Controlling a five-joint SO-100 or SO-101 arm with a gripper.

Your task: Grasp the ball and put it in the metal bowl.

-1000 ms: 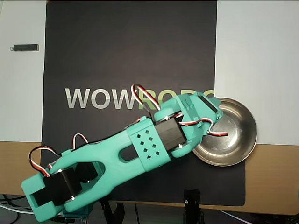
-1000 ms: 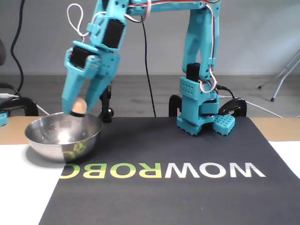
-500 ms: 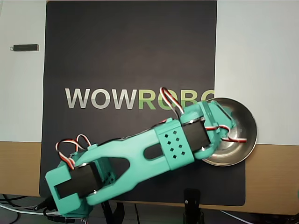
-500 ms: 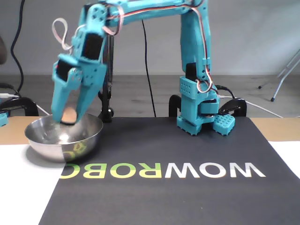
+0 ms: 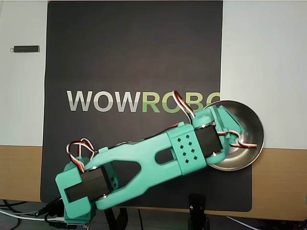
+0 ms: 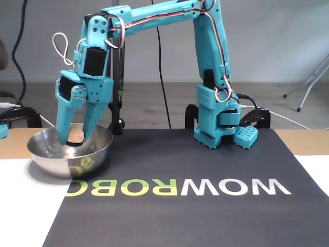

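In the fixed view my teal gripper [image 6: 72,140] points down into the metal bowl [image 6: 51,160], a shiny steel bowl at the left edge of the black mat. Its two fingers are shut on the small peach-orange ball [image 6: 76,135], which sits between them just inside the bowl's rim and above the bottom. In the overhead view the bowl [image 5: 250,125] is at the right, half on the mat. The wrist and gripper [image 5: 230,132] reach over it and hide the ball.
A black mat [image 5: 134,57] printed with WOWROBO covers the table middle. A small dark stick [image 5: 26,48] lies on the white surface at the upper left. The arm's base [image 6: 221,128] stands at the mat's far edge, with cables behind it.
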